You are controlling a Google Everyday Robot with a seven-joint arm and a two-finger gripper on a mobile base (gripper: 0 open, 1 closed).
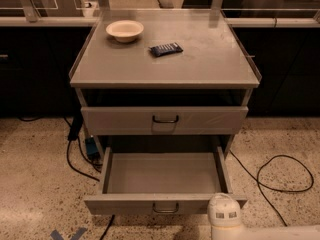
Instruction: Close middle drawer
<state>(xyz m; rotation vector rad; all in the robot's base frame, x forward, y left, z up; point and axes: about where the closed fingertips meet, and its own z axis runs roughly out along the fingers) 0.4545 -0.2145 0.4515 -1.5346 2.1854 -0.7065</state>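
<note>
The middle drawer point(162, 174) is pulled well out of the grey metal cabinet point(165, 64) and is empty. Its low front panel point(120, 204) carries a small dark loop handle point(165, 209) at the centre. My gripper point(224, 216) is the white rounded part at the bottom right. It sits against the right end of the drawer's front panel and hides that corner. The top drawer point(165, 120) above has its own dark handle and stands nearly flush with the cabinet.
A cream bowl point(124, 30) and a dark blue packet point(166, 49) lie on the cabinet top. Black cables point(280, 176) trail on the speckled floor on both sides. A blue plug block point(91, 147) sits at the left, and dark counters stand behind.
</note>
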